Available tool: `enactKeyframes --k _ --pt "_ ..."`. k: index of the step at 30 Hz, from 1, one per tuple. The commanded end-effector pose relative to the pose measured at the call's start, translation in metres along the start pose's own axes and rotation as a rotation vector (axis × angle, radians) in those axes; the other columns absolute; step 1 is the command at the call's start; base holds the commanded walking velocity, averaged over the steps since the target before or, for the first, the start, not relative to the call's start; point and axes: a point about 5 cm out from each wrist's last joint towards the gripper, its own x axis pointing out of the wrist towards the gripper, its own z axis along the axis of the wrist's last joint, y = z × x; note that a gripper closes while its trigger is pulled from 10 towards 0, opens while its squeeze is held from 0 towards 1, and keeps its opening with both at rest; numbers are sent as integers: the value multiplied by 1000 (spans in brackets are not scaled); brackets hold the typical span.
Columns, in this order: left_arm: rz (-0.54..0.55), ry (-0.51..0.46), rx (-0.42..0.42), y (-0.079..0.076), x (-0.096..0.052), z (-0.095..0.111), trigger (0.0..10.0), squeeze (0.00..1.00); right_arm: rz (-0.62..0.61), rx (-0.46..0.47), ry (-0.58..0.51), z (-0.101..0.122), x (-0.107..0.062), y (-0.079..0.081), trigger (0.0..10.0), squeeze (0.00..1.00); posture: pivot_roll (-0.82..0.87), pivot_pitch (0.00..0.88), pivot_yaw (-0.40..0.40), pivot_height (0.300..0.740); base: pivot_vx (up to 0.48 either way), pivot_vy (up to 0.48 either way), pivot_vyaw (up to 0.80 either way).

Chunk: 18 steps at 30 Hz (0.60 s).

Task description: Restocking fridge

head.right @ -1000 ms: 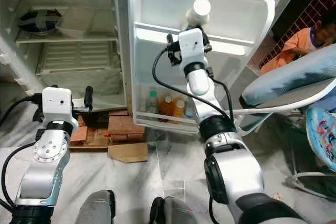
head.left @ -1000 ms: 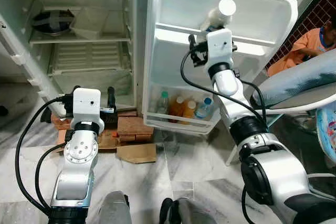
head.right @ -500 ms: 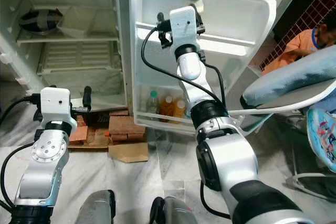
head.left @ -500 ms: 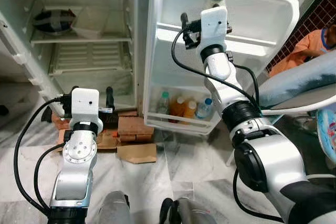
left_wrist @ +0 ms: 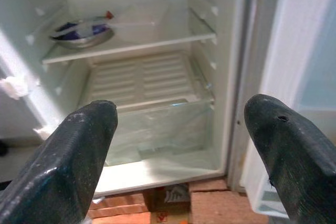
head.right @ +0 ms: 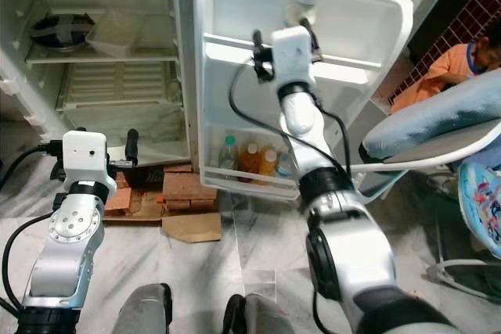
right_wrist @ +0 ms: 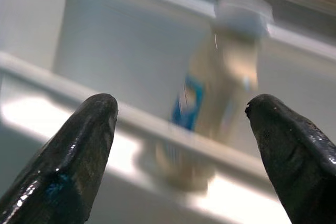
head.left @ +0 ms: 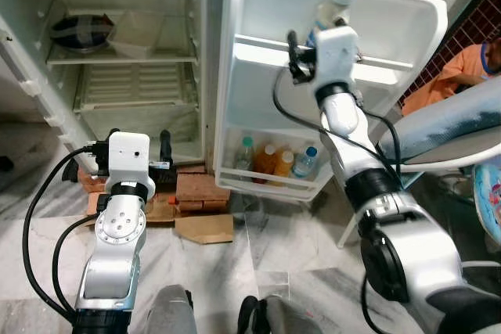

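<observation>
The fridge door [head.left: 266, 76] stands wide open, and everything here is placed against it. The right gripper [right_wrist: 184, 145] is raised to the door's upper shelf [head.left: 391, 64], its fingers spread apart with nothing between them. A white-capped bottle [head.left: 335, 7] with a blue label stands upright behind the rail of that shelf, just beyond the fingertips; in the right wrist view the bottle [right_wrist: 220, 87] sits between the two fingers' line of sight but is blurred, and no finger touches it. It looks released, so the step in hand appears to be letting go and drawing clear.

To do that well, the gripper should keep its fingers wide and pull straight back from the shelf, away from the door, without swinging sideways. A sideways drift could clip the cap and tip the bottle over the rail. The wrist should also stay above the rail until the fingers are clear of it.

In the door's bottom shelf [head.left: 266, 185] several bottles [head.left: 270, 162] stand side by side, so part of the stocking is already done.

The left gripper [left_wrist: 178, 150] hangs low, to the left of the door, facing the fridge's main compartment [left_wrist: 142, 77], fingers apart and empty. A dark bowl [left_wrist: 81, 31] rests on the shelf inside
</observation>
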Motion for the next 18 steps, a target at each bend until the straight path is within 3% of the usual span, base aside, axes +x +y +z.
enactKeyframes --k 1,7,10,14,16,18 --pt "-23 3 -13 -5 -1 -2 10000 0 11 -5 -27 2 -6 -6 10000 0 204 80 -135 740 0 -472 0" --pt "-28 3 18 -3 4 -4 10000 0 152 -64 16 -16 -50 -12 10000 0 156 71 -105 740 0 -475 0" --pt "-26 12 31 -1 4 -7 10000 0 199 -69 9 -15 -56 -10 10000 0 142 67 -96 740 0 -480 0" --pt "-32 21 36 1 5 -11 10000 0 293 -44 19 -14 -72 0 10000 0 117 55 -89 740 0 -480 0" --pt "-36 26 39 1 4 -13 10000 0 369 -12 57 -19 -93 14 10000 0 115 53 -89 740 0 -480 0" --pt "-36 28 39 0 3 -14 10000 0 394 -6 71 -22 -101 19 10000 0 118 50 -90 740 0 -480 0"
